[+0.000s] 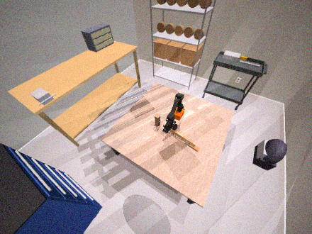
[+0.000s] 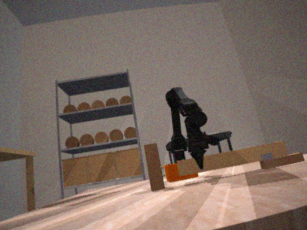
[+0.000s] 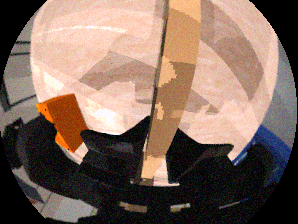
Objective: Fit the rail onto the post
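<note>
near end of the rail: a long, pale tan wooden bed rail (image 1: 184,139) (image 2: 241,155) (image 3: 180,65) is held near this end by the black parallel-jaw gripper (image 1: 170,127) (image 2: 201,169) (image 3: 156,119); the end looks raised off the pale wooden table (image 1: 135,142) (image 2: 139,212) (image 3: 125,20).
gripper: clamped on the rail, a finger on each side.
far end of the rail: at the grey bracket (image 2: 267,156) on the low brown wooden footboard block (image 2: 284,161); how well it is seated cannot be told.
short brown wooden post (image 1: 157,120) (image 2: 154,167): upright, just beyond the near end, a gap between them.
pegs and holes: too small or hidden to judge their match.
slope: the rail looks close to level, running nearly with the block's top.
step in hand: lining up the near end before it goes on, i judge.
doing it well: trim height and tilt first, square the end to the post, then slide slowly along the rail's own length; if it binds, ease back and correct.
risk: too long a drag could pull the far end out of the bracket, or twist the rail in the fingers.
letting go: only once the end touches the post and the rail sits level.
</note>
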`<act>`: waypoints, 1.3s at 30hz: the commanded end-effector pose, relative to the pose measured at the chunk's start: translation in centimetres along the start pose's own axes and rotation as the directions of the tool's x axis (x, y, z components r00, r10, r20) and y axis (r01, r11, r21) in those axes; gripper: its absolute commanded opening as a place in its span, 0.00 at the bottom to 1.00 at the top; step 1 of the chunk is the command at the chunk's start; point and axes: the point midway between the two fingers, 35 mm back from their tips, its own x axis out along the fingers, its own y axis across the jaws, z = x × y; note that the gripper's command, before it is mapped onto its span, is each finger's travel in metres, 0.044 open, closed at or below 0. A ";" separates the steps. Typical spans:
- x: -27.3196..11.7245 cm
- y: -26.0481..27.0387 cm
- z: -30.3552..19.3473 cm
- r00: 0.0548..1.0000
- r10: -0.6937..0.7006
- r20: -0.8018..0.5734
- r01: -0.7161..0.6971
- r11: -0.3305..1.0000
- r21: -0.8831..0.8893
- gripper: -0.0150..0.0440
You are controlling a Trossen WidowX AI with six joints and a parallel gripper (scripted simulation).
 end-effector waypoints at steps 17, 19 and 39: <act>0.2 -0.3 0.2 1.000 -0.019 0.009 0.019 1.000 -0.003 0.25; 0.1 -0.3 0.2 1.000 -0.019 0.009 0.019 1.000 -0.003 0.25; -0.1 0.0 0.2 1.000 -0.019 0.009 0.019 1.000 -0.003 0.25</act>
